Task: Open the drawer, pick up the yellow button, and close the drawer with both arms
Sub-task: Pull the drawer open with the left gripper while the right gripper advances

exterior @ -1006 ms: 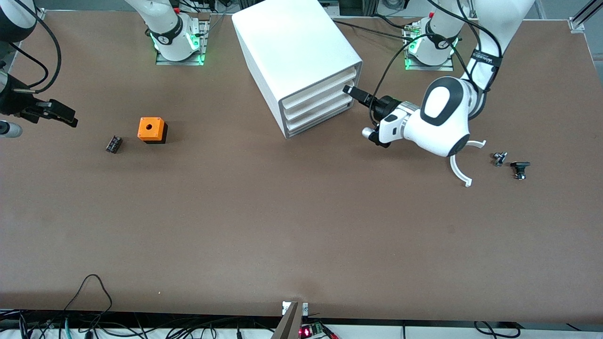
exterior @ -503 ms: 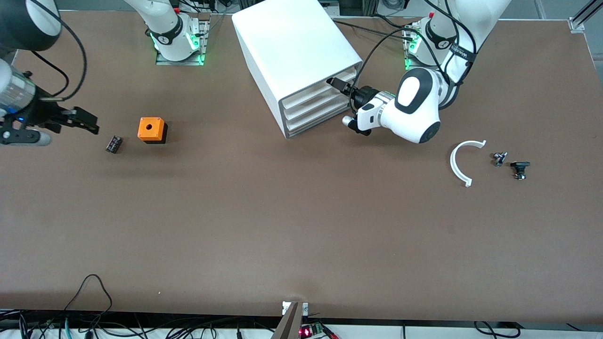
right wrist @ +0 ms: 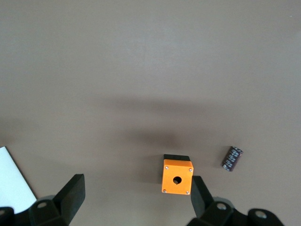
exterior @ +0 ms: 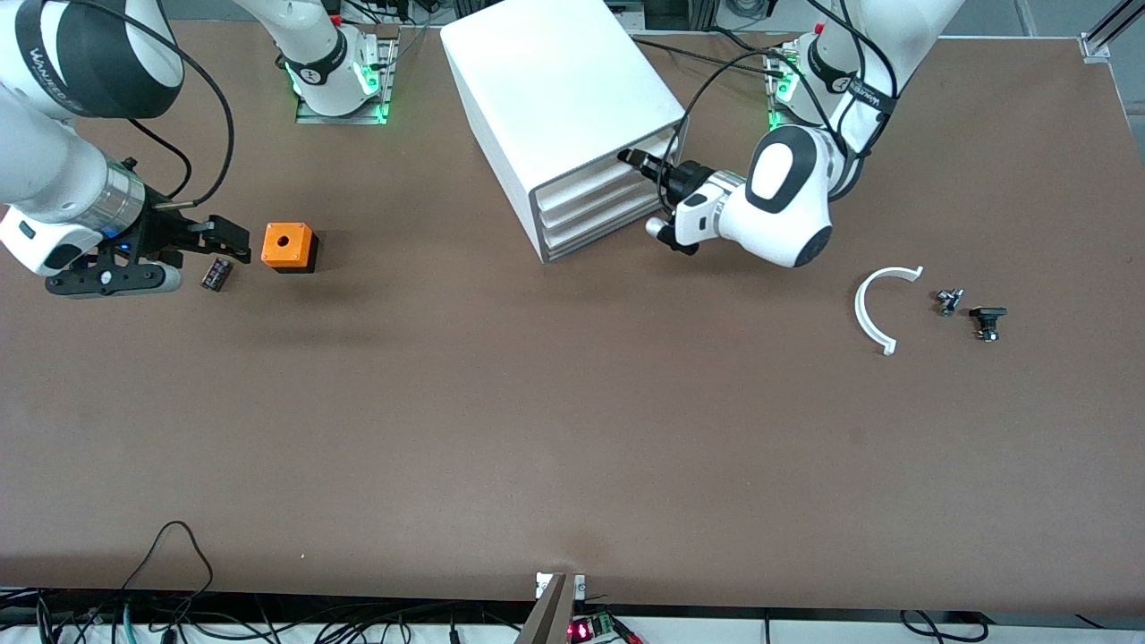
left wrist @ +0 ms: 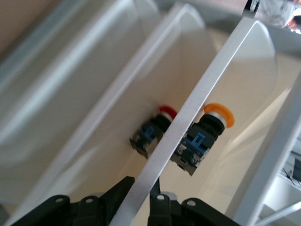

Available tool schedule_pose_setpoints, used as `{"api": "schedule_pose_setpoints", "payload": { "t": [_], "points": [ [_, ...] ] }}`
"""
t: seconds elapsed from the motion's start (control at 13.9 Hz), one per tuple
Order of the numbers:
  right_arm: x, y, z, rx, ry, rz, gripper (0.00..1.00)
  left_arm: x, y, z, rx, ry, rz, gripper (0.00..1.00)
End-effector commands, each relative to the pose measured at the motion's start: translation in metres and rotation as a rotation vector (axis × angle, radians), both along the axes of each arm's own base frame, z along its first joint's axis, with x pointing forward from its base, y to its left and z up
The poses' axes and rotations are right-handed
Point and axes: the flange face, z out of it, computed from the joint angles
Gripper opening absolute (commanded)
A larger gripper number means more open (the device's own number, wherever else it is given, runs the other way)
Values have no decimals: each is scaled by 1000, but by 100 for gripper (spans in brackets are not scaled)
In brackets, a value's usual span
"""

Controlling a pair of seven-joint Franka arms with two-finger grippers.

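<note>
The left pincer is clenched on the front lip of the top drawer of the white cabinet. Inside, the orange-capped button lies, probably in this drawer. The right pincer hangs released over the table, with the orange cube at its three o'clock.

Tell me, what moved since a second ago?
The left gripper pushed in to the top drawer of the white cabinet and shut on its front edge. The right gripper, open, swung in over the table to hang near the small black cylinder and orange box. The cabinet, box, cylinder and white curved piece stayed put.
</note>
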Motion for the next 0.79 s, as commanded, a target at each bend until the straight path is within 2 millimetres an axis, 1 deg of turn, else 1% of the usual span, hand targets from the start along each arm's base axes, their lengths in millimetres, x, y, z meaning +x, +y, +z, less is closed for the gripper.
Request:
{"api": "schedule_pose_setpoints", "payload": {
  "t": [0.0, 0.07, 0.14, 0.22, 0.29, 0.36, 0.5, 0.57, 0.65, 0.72],
  "points": [
    [2, 15, 7, 20, -4, 18, 100, 61, 62, 13, 59, -120, 176, 0],
    [2, 19, 6, 22, -4, 40, 100, 71, 76, 13, 73, -139, 211, 0],
    [0, 27, 6, 22, 1, 56, 100, 80, 81, 14, 85, -168, 241, 0],
    [-2, 41, 4, 22, 8, 85, 100, 88, 85, 15, 98, -200, 268, 0],
    [-2, 55, -1, 20, 15, 128, 100, 92, 87, 14, 104, -230, 281, 5],
    [-4, 65, -2, 22, 15, 170, 100, 95, 89, 16, 111, -250, 295, 99],
    [0, 101, 2, 28, -7, 251, 100, 99, 93, 22, 112, -267, 311, 100],
    [3, 127, 6, 31, -19, 307, 100, 102, 98, 26, 112, -279, 317, 100],
    [4, 155, 11, 34, -33, 370, 100, 111, 108, 39, 110, -307, 339, 100],
    [4, 181, 14, 38, -48, 415, 100, 116, 121, 47, 117, -322, 363, 100]
  ]
}}
